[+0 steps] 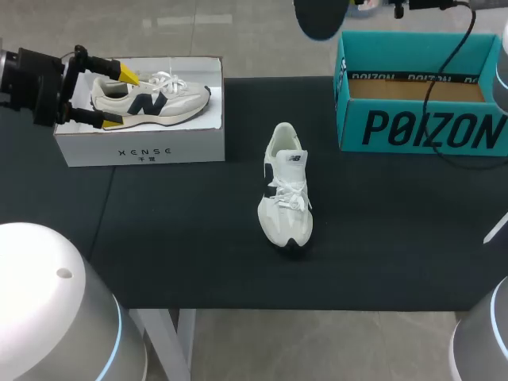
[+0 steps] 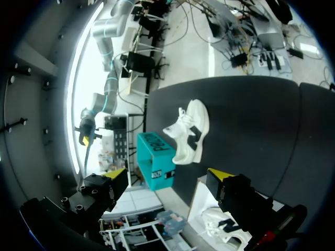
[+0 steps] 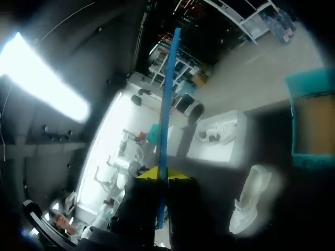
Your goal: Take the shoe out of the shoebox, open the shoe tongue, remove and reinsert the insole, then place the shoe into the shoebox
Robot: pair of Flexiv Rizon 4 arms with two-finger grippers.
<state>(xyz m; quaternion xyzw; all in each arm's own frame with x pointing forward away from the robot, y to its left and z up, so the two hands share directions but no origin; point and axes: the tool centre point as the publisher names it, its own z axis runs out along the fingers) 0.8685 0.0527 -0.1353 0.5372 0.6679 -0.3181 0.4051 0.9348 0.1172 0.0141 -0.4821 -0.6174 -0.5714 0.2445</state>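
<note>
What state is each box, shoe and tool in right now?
white shoebox, open, one sneaker inside.
boxed sneaker, lying on its side.
table sneaker, upright on its sole, laced.
teal shoebox, open, nothing seen inside.
left tool, open, by the boxed sneaker's heel.
right tool, shut.

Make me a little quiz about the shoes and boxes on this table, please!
1. True or false: a shoe lies inside the white shoebox.
2. Where is the other shoe? A) in the teal box B) on the black table C) in a gripper
3. Fill in: the fingers of the left gripper are ____.

Key: 1 true; 2 B; 3 open.
</note>
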